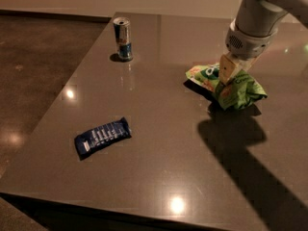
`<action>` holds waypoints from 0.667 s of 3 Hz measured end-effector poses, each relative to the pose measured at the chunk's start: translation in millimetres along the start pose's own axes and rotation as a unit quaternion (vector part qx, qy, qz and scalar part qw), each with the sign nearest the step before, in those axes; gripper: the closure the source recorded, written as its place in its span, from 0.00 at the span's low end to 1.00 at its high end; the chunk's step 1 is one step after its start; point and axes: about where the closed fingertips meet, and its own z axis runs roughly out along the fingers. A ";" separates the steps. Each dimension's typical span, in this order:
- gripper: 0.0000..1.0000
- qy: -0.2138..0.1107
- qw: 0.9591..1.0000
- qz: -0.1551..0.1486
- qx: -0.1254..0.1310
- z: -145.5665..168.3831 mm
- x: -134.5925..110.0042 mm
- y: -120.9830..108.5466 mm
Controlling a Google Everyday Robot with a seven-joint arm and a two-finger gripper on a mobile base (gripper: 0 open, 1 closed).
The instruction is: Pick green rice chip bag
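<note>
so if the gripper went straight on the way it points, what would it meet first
The green bag: the gripper points down at its middle, already pinching it.
</note>
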 end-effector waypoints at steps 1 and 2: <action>1.00 -0.021 0.999 -0.027 0.006 -25.5 -13.1 6.7; 1.00 -0.040 0.998 -0.052 0.012 -49.5 -24.7 13.8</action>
